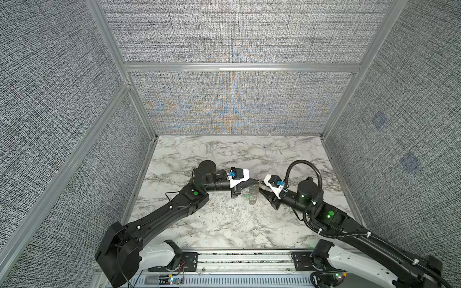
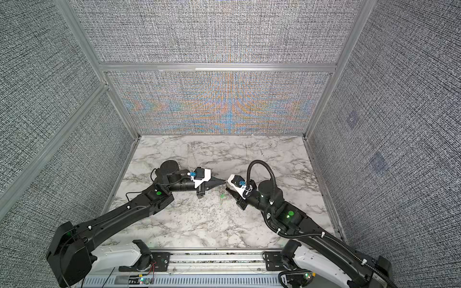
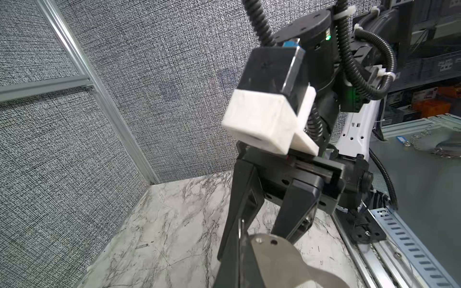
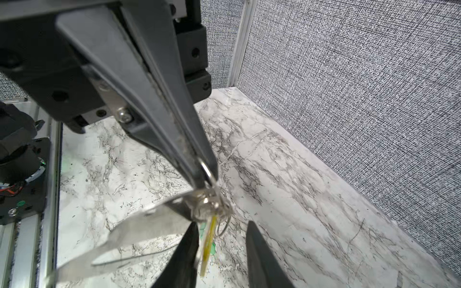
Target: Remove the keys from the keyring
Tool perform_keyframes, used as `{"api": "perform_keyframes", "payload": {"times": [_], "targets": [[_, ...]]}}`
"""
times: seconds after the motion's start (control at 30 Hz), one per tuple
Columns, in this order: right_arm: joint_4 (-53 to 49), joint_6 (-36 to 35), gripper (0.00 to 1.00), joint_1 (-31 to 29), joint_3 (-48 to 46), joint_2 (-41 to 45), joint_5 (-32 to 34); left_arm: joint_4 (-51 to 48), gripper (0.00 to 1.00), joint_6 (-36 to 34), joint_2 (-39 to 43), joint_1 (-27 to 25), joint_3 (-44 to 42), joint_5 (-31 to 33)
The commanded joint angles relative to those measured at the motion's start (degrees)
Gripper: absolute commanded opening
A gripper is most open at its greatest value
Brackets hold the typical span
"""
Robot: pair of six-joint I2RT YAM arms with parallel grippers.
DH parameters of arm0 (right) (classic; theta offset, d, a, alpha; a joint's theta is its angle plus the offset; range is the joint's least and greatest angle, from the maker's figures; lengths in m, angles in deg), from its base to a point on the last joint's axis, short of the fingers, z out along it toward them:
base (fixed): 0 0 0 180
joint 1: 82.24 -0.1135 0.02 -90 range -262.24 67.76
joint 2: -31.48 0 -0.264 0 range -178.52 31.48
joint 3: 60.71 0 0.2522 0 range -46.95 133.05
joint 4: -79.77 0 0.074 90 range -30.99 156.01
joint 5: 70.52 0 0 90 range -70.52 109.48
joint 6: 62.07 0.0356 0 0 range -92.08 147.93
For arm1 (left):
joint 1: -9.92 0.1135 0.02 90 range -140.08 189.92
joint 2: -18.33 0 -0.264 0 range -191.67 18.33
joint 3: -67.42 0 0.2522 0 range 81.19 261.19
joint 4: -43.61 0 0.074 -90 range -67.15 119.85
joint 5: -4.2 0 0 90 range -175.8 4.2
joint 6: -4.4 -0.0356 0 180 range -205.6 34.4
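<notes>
Both grippers meet above the middle of the table. My left gripper (image 1: 257, 184) (image 4: 203, 174) is shut, pinching a thin silver ring (image 4: 207, 167) at the top of the bunch. From there the keyring (image 4: 139, 232) (image 1: 254, 197), an elongated loop that looks grey, hangs slanting down; its end (image 3: 272, 256) lies beside my left fingers. The keys' metal cluster (image 4: 207, 204) hangs just under the left tips. The yellow tag (image 4: 208, 246) shows edge-on, with the green tag (image 4: 213, 249) (image 1: 247, 196) behind it. My right gripper (image 4: 221, 223) (image 1: 260, 188) is open around the yellow tag, which lies close to one finger (image 4: 184, 256).
The marble table (image 1: 224, 154) is boxed in by grey fabric walls at the back and on both sides. An aluminium rail (image 1: 244, 259) with the arm bases runs along the front edge. A loose small ring (image 4: 224, 224) dangles from the cluster.
</notes>
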Motion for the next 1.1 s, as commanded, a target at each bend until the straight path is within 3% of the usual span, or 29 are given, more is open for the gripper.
{"api": "perform_keyframes", "payload": {"times": [0.0,0.2,0.37,0.53,0.73,1.07], "targets": [[1.25,-0.28,0.29,-0.15,0.79,-0.23,1.28,0.36,0.0,-0.26,-0.29,0.09,0.63,-0.72],[0.09,-0.72,0.18,-0.41,0.99,0.03,2.28,-0.9,0.0,-1.18,-0.28,0.09,0.94,-0.44],[-2.05,-1.78,0.01,-0.48,1.57,0.17,2.51,-4.33,0.0,-3.94,-0.03,0.09,2.03,0.65],[-4.75,-2.77,0.0,-0.55,2.63,0.54,3.33,-8.5,0.0,-7.6,0.38,0.09,3.23,1.68],[-11.72,-5.98,0.0,-0.52,6.62,1.24,5.11,-20.94,0.0,-18.97,0.75,0.0,7.24,4.51],[-15.13,-7.34,0.0,-0.56,9.88,-0.19,3.61,-27.21,0.0,-27.53,0.83,-1.63,8.91,11.67]]}}
